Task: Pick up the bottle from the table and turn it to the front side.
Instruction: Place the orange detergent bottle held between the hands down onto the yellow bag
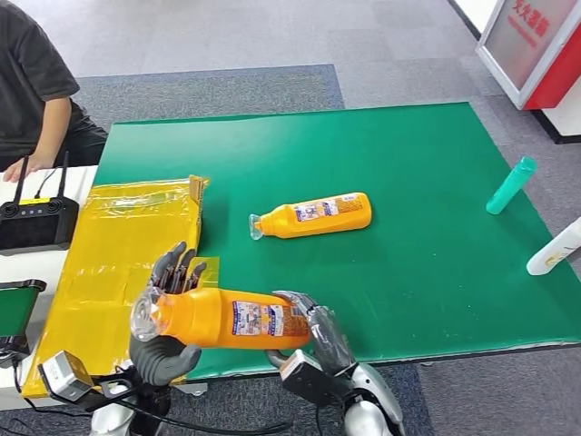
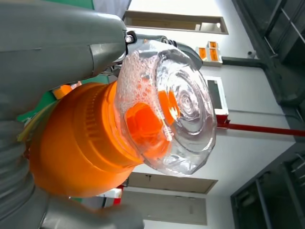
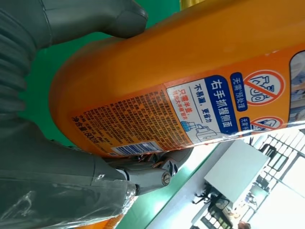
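Head view: orange bottle (image 1: 219, 318), held level above the mat's (image 1: 411, 163) near edge at 6 o'clock; left hand (image 1: 164, 313) is open around the neck, right hand (image 1: 322, 336) clasps the base. Second bottle (image 1: 311, 216) lies at centre.
Left wrist view: clear cap (image 2: 169, 107), foam inside.
Right wrist view: label (image 3: 179, 114), fingers (image 3: 154, 171) beneath.

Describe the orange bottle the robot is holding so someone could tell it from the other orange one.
At the near edge of the green mat, the right hand holds an orange bottle sideways above the table: left hand open near its clear cap, right hand at its base. The other orange bottle lies untouched mid-mat.
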Tool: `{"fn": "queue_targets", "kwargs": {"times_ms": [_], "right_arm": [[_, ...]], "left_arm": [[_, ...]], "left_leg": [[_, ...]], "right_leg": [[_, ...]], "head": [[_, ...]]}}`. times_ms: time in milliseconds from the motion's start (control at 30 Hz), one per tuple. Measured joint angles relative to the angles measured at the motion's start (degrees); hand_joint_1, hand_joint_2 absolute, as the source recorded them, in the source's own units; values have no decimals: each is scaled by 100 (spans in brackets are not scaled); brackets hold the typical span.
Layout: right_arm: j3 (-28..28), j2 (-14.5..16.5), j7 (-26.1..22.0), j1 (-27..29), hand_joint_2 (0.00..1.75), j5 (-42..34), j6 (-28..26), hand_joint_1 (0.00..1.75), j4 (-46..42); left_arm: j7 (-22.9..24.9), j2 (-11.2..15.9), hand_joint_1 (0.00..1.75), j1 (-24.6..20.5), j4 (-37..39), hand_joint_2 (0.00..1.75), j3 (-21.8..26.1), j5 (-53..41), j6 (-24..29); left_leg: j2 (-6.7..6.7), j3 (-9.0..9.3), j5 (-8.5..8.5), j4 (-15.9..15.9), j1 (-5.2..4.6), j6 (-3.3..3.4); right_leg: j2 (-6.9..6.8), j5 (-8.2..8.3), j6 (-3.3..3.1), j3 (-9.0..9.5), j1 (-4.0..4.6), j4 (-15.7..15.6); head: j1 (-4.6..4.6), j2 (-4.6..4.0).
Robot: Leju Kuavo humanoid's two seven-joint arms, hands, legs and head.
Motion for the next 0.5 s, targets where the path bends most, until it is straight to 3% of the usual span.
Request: {"fn": "queue_targets", "kwargs": {"times_ms": [467,500], "right_arm": [[113,-91,208,103,175,14,12,175,-409],[100,-91,246,102,175,30,66,147,-469]], "left_arm": [[-1,28,175,-62,174,175,-146,-122,170],[-2,28,175,-82,189,175,-149,-108,164]], "left_leg": [[0,-2,0,0,0,0],[0,-1,0,0,0,0]], "right_leg": [[0,1,0,1,0,0],[-1,1,0,2,0,0]], "head": [[-1,0],[-1,0]]}}
